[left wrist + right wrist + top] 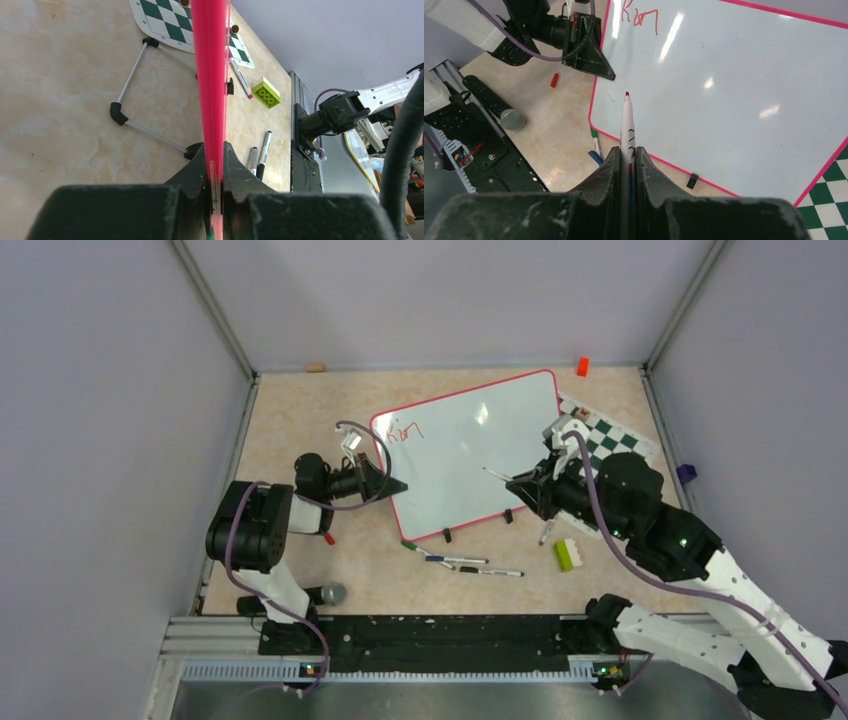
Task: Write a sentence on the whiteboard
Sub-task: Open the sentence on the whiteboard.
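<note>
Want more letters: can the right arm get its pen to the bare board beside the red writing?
Probably yes: the right hand holds the pen over the board, nothing lies between tip and writing, the left hand only clamps the edge.

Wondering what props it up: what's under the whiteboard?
The left wrist view shows a thin-rod stand with black corners under the whiteboard, and the checkered mat beyond. From above, the board covers the stand.

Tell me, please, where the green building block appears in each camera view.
Top external: green block lies lower right of the whiteboard.
Left wrist: green block sits right of centre, right of the whiteboard's pink edge.
Right wrist: not in view.
Shared landmark: the checkered mat, seen in all three.
</note>
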### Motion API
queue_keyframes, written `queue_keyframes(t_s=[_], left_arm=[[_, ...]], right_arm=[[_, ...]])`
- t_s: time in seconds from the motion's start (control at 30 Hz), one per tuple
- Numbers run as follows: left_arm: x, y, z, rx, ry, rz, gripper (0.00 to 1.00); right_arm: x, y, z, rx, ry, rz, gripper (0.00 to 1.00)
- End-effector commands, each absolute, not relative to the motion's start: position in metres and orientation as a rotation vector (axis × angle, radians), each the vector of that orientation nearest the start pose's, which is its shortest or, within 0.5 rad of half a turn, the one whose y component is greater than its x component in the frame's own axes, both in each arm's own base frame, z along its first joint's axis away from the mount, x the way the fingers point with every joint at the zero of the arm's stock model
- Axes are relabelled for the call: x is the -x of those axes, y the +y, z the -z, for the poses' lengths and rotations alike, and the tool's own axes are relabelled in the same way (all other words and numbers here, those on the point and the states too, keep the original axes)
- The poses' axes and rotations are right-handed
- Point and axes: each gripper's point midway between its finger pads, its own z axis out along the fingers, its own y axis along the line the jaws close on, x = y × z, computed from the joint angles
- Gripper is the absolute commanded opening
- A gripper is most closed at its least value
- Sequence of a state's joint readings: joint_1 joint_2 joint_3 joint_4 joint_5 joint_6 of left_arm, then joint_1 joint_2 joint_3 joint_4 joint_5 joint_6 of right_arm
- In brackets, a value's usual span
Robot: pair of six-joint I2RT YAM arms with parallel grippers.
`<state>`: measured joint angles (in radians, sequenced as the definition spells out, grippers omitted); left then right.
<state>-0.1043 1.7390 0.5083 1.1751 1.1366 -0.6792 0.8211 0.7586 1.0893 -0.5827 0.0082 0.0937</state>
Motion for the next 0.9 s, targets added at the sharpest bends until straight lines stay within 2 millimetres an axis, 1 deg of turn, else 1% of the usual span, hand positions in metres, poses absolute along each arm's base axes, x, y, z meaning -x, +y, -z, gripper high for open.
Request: queue_keyframes(t_s=[0.0,0.17,0.23,0.33,0.4,0.47,0.53,0.63,0.7,0.8,0.87], left_arm=[[-0.321,-0.193,-0.118,-0.418,1.779,1.378,0.00],[-0.322,-0.190,-0.112,-0.428,1.831,1.301,0.00],[-0.321,-0.191,-0.114,-0.442,1.830,1.269,0.00],[-0.321,-0.188,-0.113,-0.449,1.847,1.192,0.00],[-0.320,-0.187,-0.112,-0.463,1.859,1.150,0.00],[-0.319,-0.188,-0.112,-0.477,1.859,1.126,0.00],[-0.319,-0.190,-0.112,-0.485,1.864,1.114,0.00],[-0.319,-0.192,-0.111,-0.492,1.867,1.130,0.00],[-0.319,-0.192,-0.111,-0.490,1.868,1.133,0.00],[-0.319,-0.192,-0.110,-0.489,1.870,1.130,0.00],[-0.319,-0.192,-0.110,-0.489,1.871,1.129,0.00]], right_arm=[[-0.199,0.209,-0.340,0.652,1.684,-0.607,0.00],[-0.211,0.220,-0.343,0.647,1.671,-0.608,0.00],[-0.216,0.228,-0.340,0.659,1.706,-0.606,0.00],[-0.226,0.242,-0.319,0.707,1.818,-0.588,0.00],[-0.226,0.249,-0.312,0.705,1.858,-0.615,0.00],[-0.230,0.249,-0.308,0.660,1.892,-0.613,0.00],[-0.238,0.243,-0.303,0.564,1.943,-0.570,0.00],[-0.246,0.231,-0.301,0.401,2.000,-0.528,0.00],[-0.251,0.219,-0.301,0.237,2.024,-0.498,0.00],[-0.253,0.206,-0.302,0.020,2.030,-0.508,0.00],[-0.252,0.204,-0.302,-0.013,2.024,-0.517,0.00]])
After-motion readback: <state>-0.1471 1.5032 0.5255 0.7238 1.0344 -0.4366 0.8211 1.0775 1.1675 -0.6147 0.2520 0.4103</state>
